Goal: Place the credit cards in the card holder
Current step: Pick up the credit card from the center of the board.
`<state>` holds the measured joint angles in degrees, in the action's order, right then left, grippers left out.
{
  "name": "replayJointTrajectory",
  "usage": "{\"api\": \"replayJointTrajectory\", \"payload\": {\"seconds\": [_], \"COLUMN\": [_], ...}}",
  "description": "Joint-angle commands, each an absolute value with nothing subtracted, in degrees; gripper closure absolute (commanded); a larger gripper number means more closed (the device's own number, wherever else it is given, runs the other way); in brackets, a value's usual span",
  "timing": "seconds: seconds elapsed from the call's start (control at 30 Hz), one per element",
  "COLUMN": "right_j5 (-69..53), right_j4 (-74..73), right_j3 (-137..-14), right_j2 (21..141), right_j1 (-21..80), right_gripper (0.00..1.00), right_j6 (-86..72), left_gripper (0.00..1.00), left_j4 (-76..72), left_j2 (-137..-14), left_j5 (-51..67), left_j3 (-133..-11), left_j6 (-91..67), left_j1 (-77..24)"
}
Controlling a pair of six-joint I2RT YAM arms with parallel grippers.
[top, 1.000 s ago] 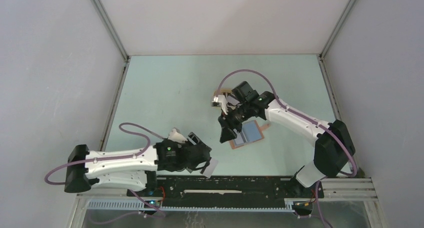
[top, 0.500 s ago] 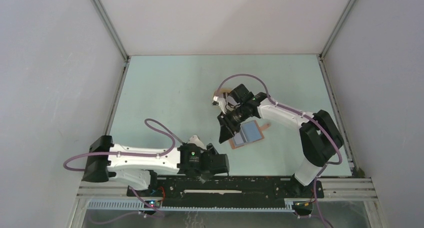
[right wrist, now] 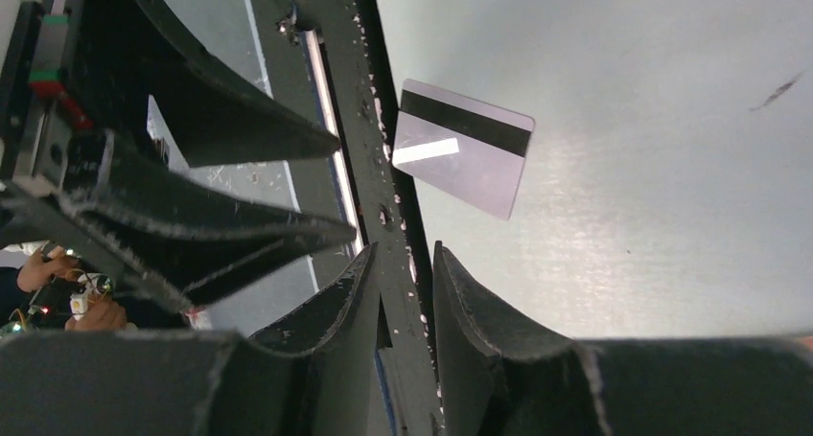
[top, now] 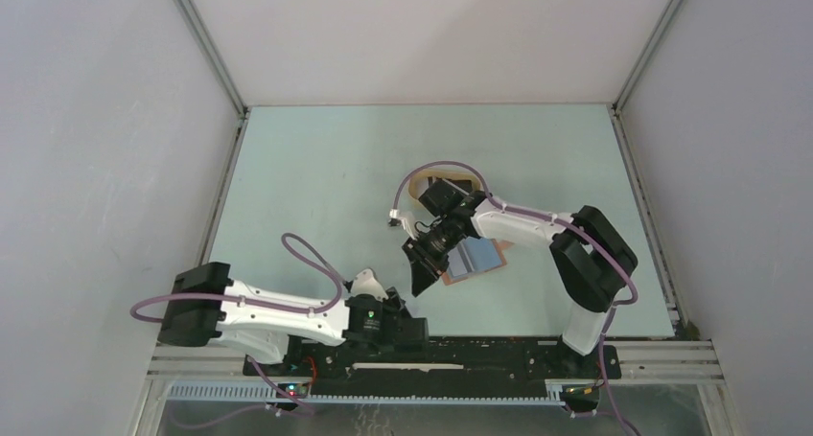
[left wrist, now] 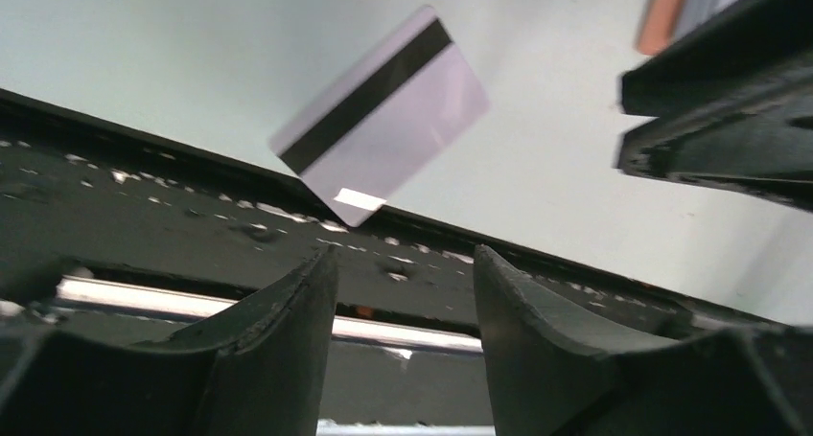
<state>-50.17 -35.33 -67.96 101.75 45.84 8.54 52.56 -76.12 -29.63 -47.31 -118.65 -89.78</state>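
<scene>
Left wrist view: the card (left wrist: 383, 115) lies flat on the table (left wrist: 192, 34), one corner over the rail (left wrist: 192, 216).
axis: the card's long side runs away from the rail, at a slant to it; a dark stripe follows one long edge, face up.
left gripper (left wrist: 403, 263): jaws apart, empty, low over the rail, tips towards the card.
right gripper (right wrist: 403, 254): jaws narrowly apart, empty, above the table beside the card.
holder (top: 476, 257): open, blue pockets up, farther from the rail than the card.
change: a second ago the right gripper hung beside the holder, and it is now nearer the rail; the left arm has swung in along the rail.
</scene>
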Motion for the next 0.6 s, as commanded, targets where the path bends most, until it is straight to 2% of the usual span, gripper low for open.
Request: {"api": "replayJointTrajectory", "payload": {"seconds": [0.0,0.17,0.57], "right_j5": [-49.0,-48.4,-48.8], "right_j4": [-34.8,-35.3,-35.2], "right_j3": [-68.4,-69.1,-69.8], "right_j2": [102.8,104.5,109.0], "right_j1": [45.9,46.6,47.9], "right_gripper": [0.65,0.66,0.67], "right_j6": [8.5,9.1,8.4], "left_gripper": [0.42,0.47,0.46], "left_j4": [52.1,47.2,41.4], "left_j2": [-73.9,-71.6,-74.4], "left_j5": [-32.5,-38.1,-35.2], "left_j3": [-43.6,-38.4,-36.3], "left_j6": [-155.9,-155.8,-156.0], "left_j1": [-90.9,-91.2,-93.7]}}
